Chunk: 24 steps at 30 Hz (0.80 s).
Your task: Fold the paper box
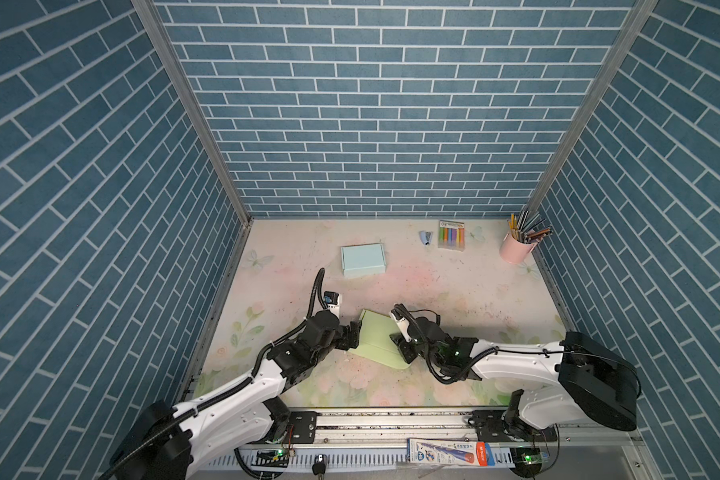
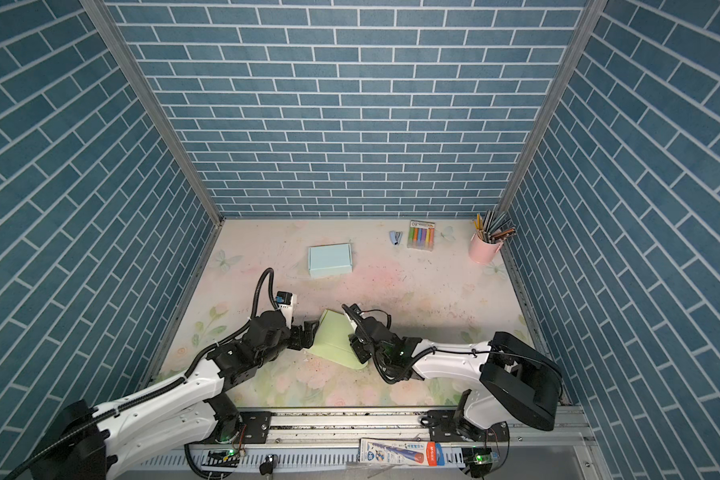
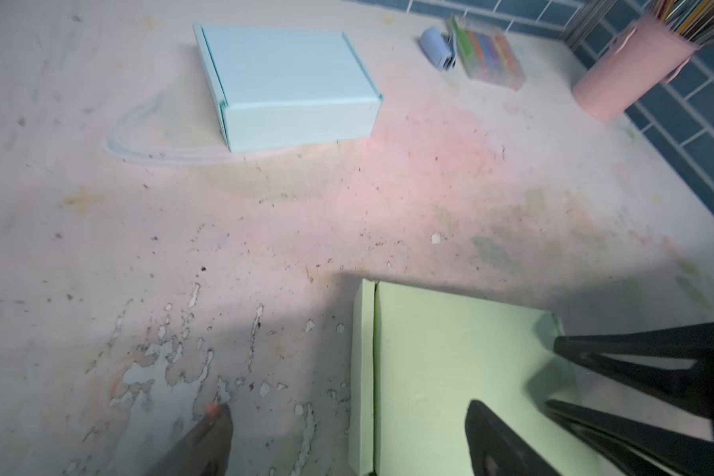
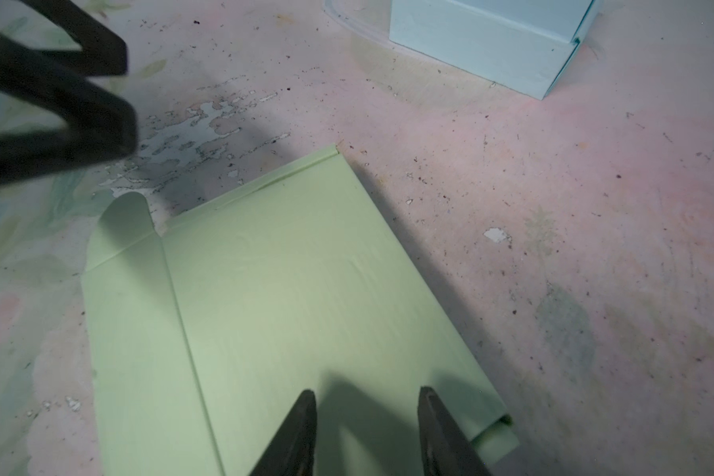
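The pale green paper box (image 1: pixel 377 340) (image 2: pixel 335 340) lies partly folded and nearly flat on the table between both arms. My left gripper (image 1: pixel 352 334) (image 3: pixel 347 408) is open wide at its left edge. One finger sits over bare table and the other over the green panel (image 3: pixel 450 371), straddling a narrow side flap. My right gripper (image 1: pixel 402 345) (image 4: pixel 367 392) hovers over the right part of the panel (image 4: pixel 306 288), jaws apart, nothing between them. A rounded flap sticks out on the side toward the left gripper's fingers (image 4: pixel 58 103).
A closed light blue box (image 1: pixel 362 259) (image 3: pixel 289 82) stands farther back. At the back right are a small stapler (image 1: pixel 426 238), a pack of markers (image 1: pixel 451 235) and a pink cup of pencils (image 1: pixel 516 249). A pen package (image 1: pixel 449 451) lies on the front rail.
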Each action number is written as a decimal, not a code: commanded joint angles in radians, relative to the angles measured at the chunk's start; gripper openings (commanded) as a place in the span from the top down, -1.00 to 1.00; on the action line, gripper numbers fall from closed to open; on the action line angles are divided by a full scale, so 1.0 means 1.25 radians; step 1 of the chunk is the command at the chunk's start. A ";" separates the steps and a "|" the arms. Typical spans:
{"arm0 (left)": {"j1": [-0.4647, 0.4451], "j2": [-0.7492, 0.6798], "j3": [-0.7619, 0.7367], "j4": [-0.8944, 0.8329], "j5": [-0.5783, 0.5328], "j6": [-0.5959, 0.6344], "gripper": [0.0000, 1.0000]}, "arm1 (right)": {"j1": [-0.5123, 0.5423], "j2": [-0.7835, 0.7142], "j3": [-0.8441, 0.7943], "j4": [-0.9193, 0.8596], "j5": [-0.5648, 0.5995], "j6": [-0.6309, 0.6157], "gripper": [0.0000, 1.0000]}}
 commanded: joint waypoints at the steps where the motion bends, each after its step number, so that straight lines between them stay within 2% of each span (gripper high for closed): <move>1: 0.011 0.067 -0.006 0.064 0.061 0.044 -0.77 | -0.005 -0.049 0.007 -0.040 -0.008 0.054 0.09; 5: 0.011 0.113 -0.020 0.092 0.074 0.042 -0.77 | -0.053 -0.098 0.008 -0.101 -0.056 0.158 0.02; 9: 0.010 0.132 -0.030 0.112 0.087 0.037 -0.65 | -0.118 -0.155 -0.045 -0.101 -0.157 0.256 -0.06; 15: 0.008 0.175 -0.037 0.131 0.102 0.030 -0.48 | -0.132 -0.202 -0.104 -0.076 -0.215 0.321 -0.12; 24: -0.030 0.182 -0.054 0.160 0.089 0.013 -0.41 | -0.139 -0.169 -0.148 -0.007 -0.264 0.374 -0.15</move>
